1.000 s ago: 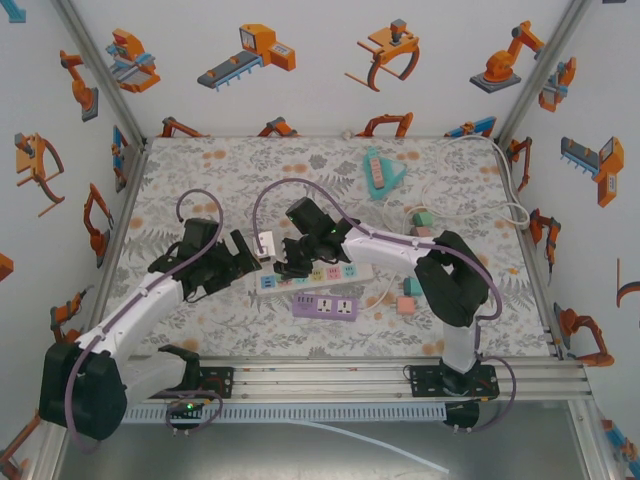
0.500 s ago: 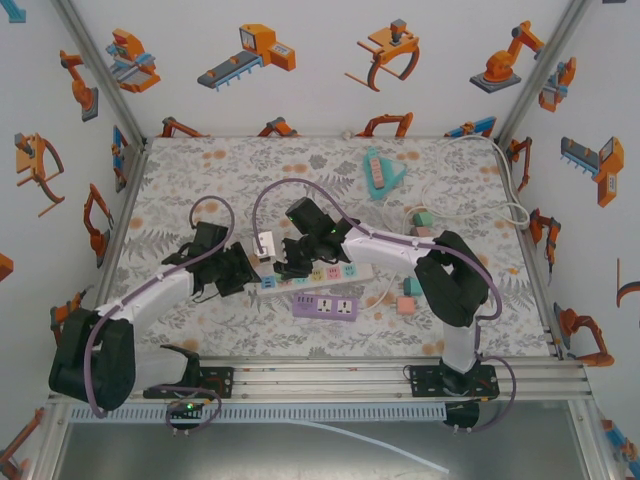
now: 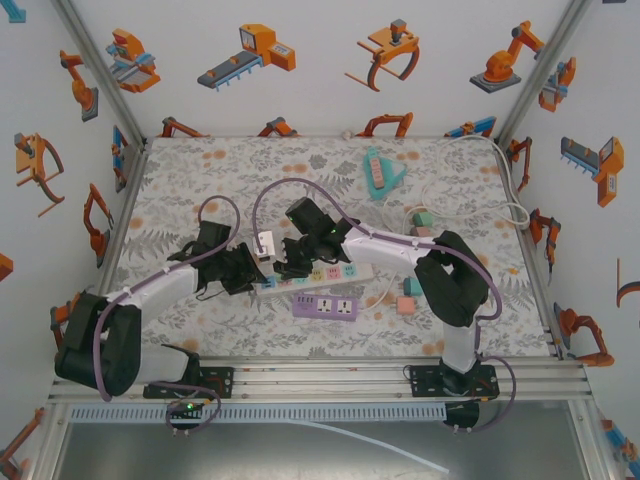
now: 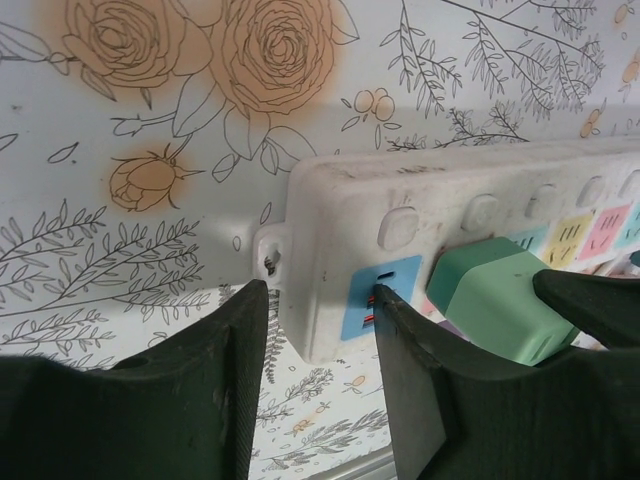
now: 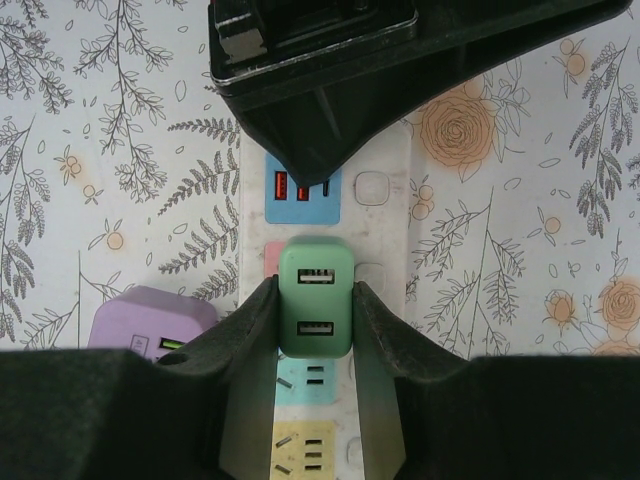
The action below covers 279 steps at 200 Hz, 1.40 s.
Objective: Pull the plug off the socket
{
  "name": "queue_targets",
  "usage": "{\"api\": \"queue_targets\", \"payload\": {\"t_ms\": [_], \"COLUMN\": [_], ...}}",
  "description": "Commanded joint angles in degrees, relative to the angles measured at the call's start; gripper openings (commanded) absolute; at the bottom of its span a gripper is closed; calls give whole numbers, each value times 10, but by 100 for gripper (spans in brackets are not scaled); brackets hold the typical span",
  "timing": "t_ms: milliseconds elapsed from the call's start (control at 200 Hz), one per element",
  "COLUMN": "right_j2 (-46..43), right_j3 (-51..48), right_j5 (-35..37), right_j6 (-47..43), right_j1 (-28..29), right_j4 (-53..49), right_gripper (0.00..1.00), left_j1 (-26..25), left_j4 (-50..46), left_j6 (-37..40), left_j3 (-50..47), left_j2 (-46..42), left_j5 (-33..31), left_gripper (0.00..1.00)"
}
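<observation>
My left hand [image 4: 320, 297] is drawn narrow about the left end of the white power strip [image 4: 470, 190], low over the floral table [image 3: 200, 170]. In the left wrist view, the finger on the left [image 4: 200, 380] stands just off the strip's end, beside its small mounting ear [image 4: 268, 258], with a sliver of table showing between them. The other finger lies against the blue USB panel [image 4: 395, 275] on the strip's face. Whether this is a true grip I cannot tell.

Just right of that panel the green plug [image 5: 316, 310] sits seated in the strip. It is a blocky charger with two USB ports facing up. My right hand [image 5: 315, 288] is closed on it, one finger pressed flat to each long side, so the plug fills the gap between them. From above, my two hands are nearly touching over the left part of the strip, which lies across the middle of the table, slightly tilted.

A purple power strip [image 3: 325, 307] lies just beside the white one on its near side, roughly parallel. Farther right and well apart, towards the back of the table, lies a teal power strip [image 3: 378, 172].
</observation>
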Motion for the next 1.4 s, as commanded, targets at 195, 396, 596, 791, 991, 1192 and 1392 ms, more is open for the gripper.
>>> {"api": "queue_targets", "payload": {"t_ms": [195, 396, 596, 791, 991, 1192, 1392], "right_j2": [-7, -8, -17, -44, -93, -156, -220], "right_j3": [50, 56, 56, 67, 85, 82, 24], "right_j5": [-29, -31, -22, 19, 140, 171, 126], "right_j6": [25, 30, 34, 128, 313, 495, 662], "right_j1": [2, 2, 2, 0, -17, -93, -245], "right_j4": [-6, -5, -4, -3, -68, -143, -133], "right_gripper": [20, 18, 17, 16, 11, 11, 12], "left_j1": [1, 1, 1, 1, 1, 1, -9], "left_j4": [-43, -71, -75, -69, -74, -58, -21], "left_j6": [39, 53, 58, 69, 105, 132, 138], "left_j3": [6, 6, 6, 11, 35, 63, 75], "left_j2": [15, 18, 7, -5, -52, -114, -177], "left_j5": [5, -3, -6, 4, 8, 23, 37], "left_gripper": [44, 44, 45, 45, 46, 46, 48]}}
